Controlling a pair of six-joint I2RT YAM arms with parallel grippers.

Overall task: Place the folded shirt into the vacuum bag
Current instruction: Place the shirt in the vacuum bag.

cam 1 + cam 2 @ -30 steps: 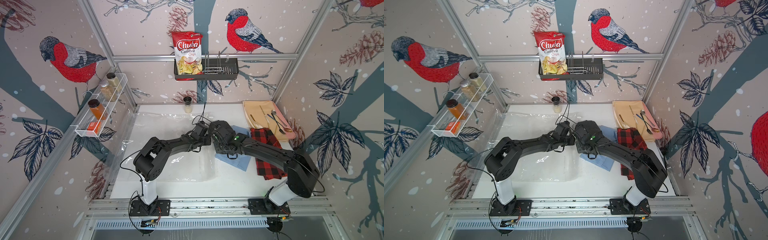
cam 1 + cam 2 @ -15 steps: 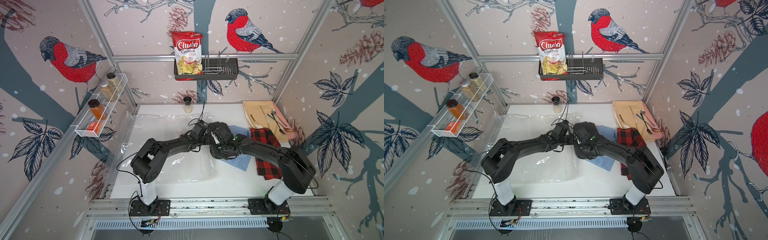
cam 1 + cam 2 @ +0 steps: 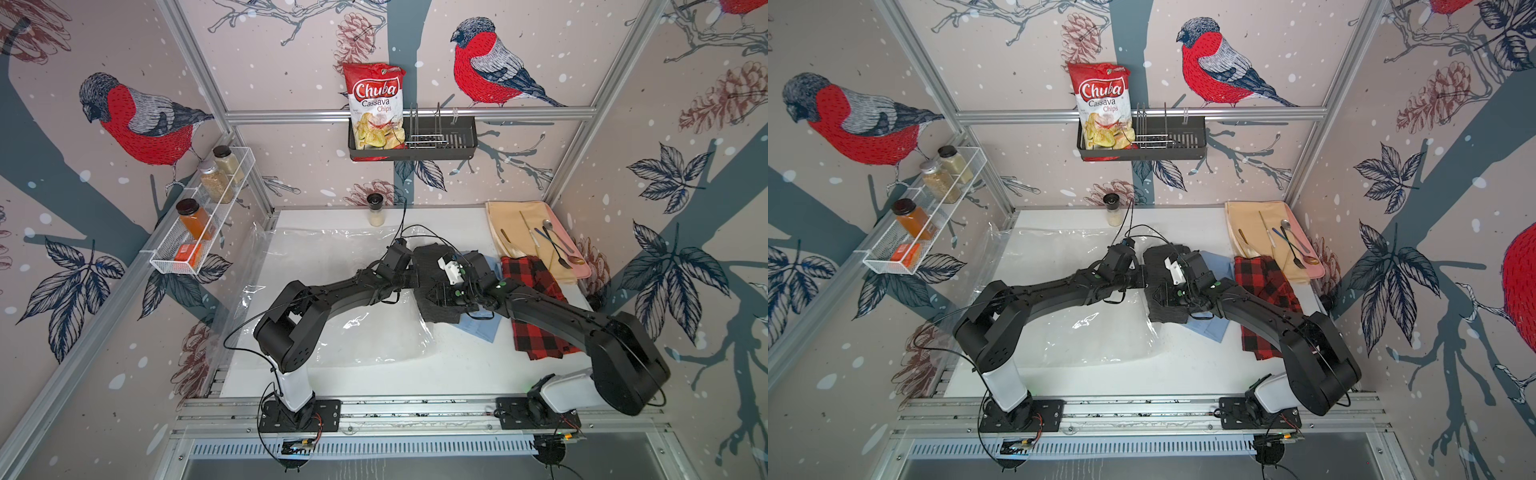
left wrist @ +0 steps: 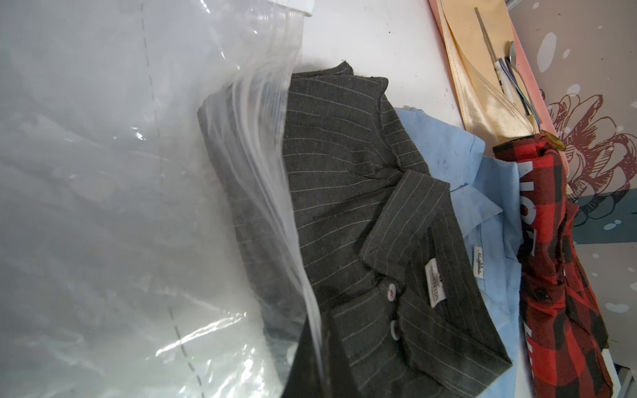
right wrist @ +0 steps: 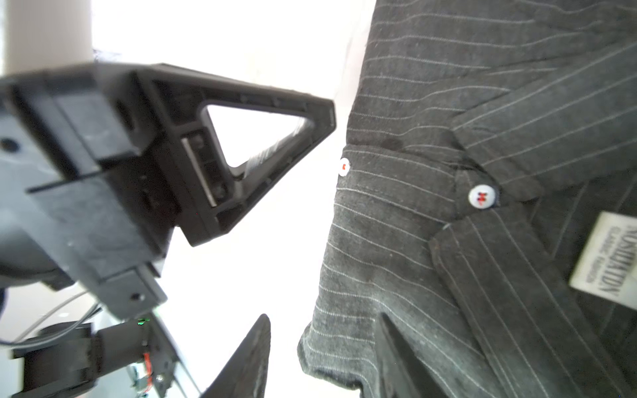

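Note:
The folded shirt (image 3: 428, 257) (image 3: 1158, 262) is dark grey with thin white stripes. In the left wrist view one end of the shirt (image 4: 344, 172) lies inside the mouth of the clear vacuum bag (image 4: 103, 172), under its ribbed zip strip. The bag (image 3: 332, 257) (image 3: 1059, 257) is spread flat over the table's left half. My left gripper (image 3: 413, 277) (image 4: 315, 372) is shut on the bag's upper lip and holds it above the shirt. My right gripper (image 3: 440, 297) (image 5: 324, 365) is open, its fingers astride the edge of the shirt (image 5: 448, 103).
A light blue shirt (image 3: 478, 328) lies under the dark one, beside a red-and-black plaid shirt (image 3: 536, 324). A pink tray (image 3: 582, 270) with a beige cloth and cutlery sits at the back right. A spice jar (image 3: 376, 210) stands at the back wall.
My right gripper's jaws have opened and let go of the dark shirt. The left gripper stays shut on the bag's lip, and its arm has barely moved, but the right gripper has turned.

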